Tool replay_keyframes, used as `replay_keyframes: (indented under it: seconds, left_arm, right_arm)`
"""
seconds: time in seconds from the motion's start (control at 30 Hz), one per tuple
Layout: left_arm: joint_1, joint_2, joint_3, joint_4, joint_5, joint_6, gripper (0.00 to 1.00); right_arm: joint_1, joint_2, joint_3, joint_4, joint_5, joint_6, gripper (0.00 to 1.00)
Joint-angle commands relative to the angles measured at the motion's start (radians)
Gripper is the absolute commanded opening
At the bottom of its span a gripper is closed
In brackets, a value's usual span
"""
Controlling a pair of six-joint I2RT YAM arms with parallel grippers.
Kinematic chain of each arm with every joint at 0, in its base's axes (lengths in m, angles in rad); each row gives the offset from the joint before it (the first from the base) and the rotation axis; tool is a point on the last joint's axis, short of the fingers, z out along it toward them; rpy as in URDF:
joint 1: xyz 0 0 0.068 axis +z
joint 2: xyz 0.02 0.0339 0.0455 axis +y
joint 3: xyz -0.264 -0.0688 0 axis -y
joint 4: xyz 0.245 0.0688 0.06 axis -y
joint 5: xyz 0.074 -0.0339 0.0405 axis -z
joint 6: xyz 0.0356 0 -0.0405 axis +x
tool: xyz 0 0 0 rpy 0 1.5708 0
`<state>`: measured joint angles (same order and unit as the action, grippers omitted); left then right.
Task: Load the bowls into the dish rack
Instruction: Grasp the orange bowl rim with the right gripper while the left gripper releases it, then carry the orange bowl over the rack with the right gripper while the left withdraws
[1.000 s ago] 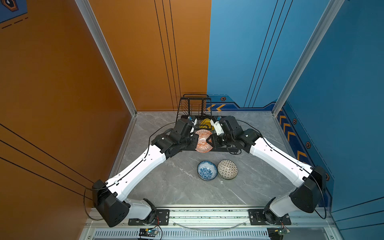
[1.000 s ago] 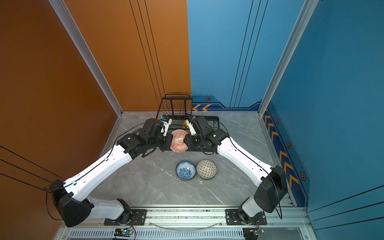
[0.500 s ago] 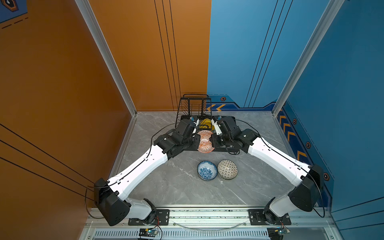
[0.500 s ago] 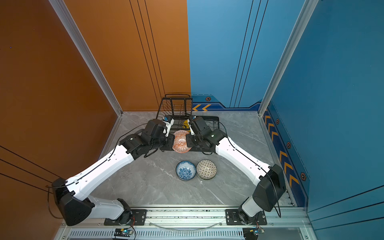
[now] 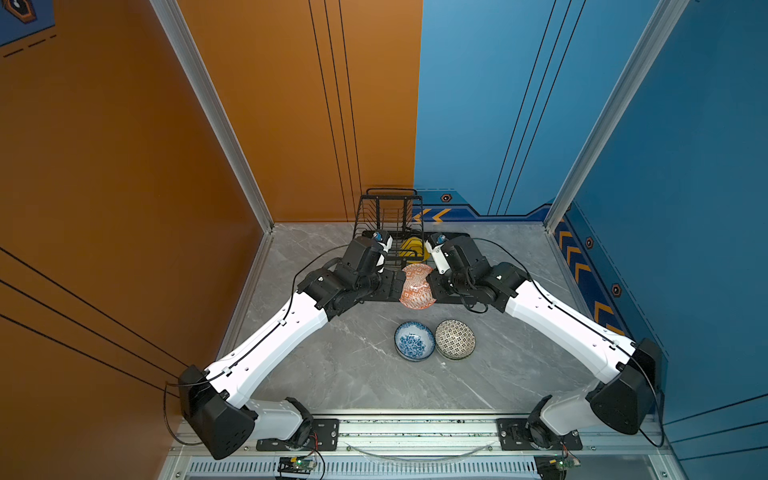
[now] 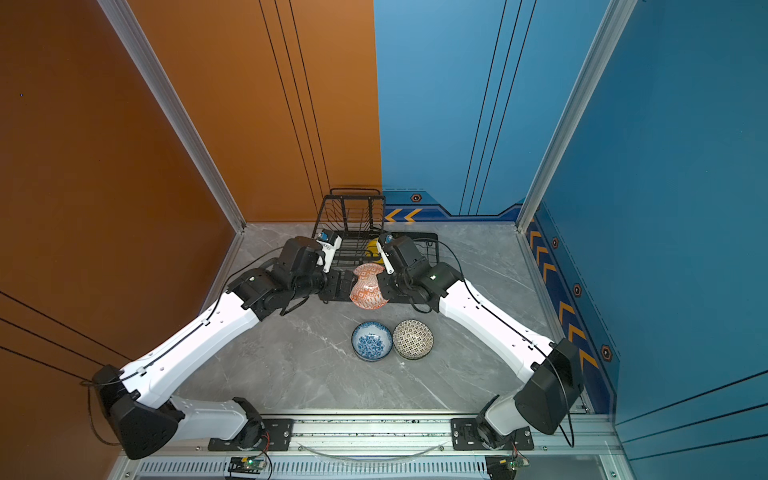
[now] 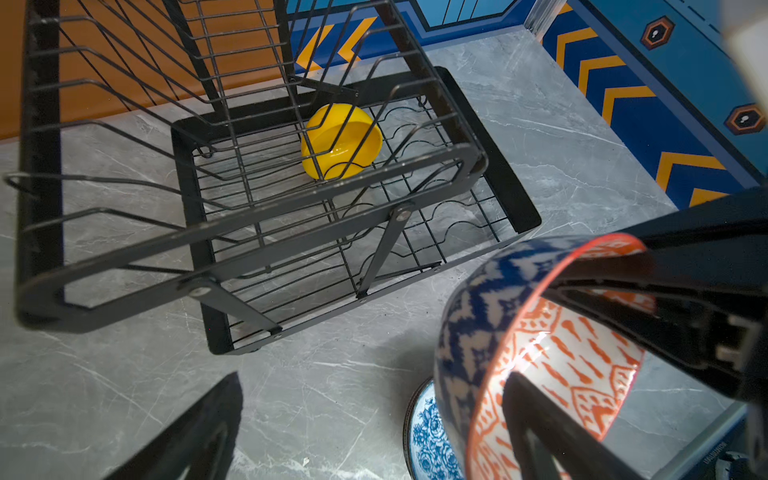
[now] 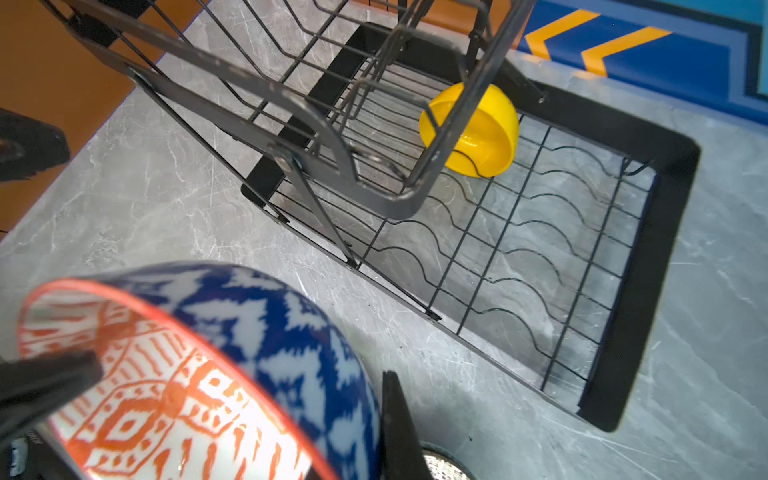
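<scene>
Right fingers (image 8: 45, 386) are clenched on the rim of the tilted orange-patterned bowl (image 5: 417, 286), mid-frame just below the dish rack (image 5: 382, 220). Left fingers (image 7: 199, 428) are spread wide, released. A yellow bowl (image 7: 345, 145) lies in the rack's base tray. The blue floral bowl (image 5: 414, 340) and geometric bowl (image 5: 455, 338) sit together on the surface (image 5: 332, 374), lower centre.

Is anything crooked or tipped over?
The orange-white bowl hangs tipped on its side near the dish rack, pinched at the rim by the right gripper. The yellow bowl lies tilted inside the rack. Nothing looks broken.
</scene>
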<state>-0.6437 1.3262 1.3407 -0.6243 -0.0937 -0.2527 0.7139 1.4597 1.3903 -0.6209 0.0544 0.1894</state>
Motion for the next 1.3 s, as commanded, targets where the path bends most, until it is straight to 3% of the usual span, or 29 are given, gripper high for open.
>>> replay_keyframes:
  seconds: [0.0,0.27,0.53,0.67,1.07,1.27]
  left_arm:
    - [0.022,-0.034,-0.020,-0.037,0.020,0.033,0.98]
    - [0.054,-0.034,-0.008,-0.038,0.062,0.081,0.98]
    - [0.077,-0.030,0.000,-0.040,0.116,0.107,0.98]
    - [0.076,-0.019,0.007,-0.040,0.131,0.118,0.98]
    - [0.082,-0.084,-0.034,-0.036,0.107,0.118,0.98]
    - [0.083,-0.085,-0.044,-0.036,0.109,0.109,0.98]
  right_arm:
    - [-0.005,-0.062,-0.029,-0.002,0.105,-0.130,0.00]
    - [-0.123,-0.109,-0.083,0.099,0.269,-0.380,0.00]
    - [-0.277,-0.117,-0.272,0.544,0.239,-0.665,0.00]
    - [-0.320,-0.043,-0.328,0.795,0.246,-0.803,0.00]
    - [-0.364,0.275,-0.295,1.336,0.219,-1.124,0.00]
    - [-0.358,0.395,-0.268,1.511,0.208,-1.274,0.00]
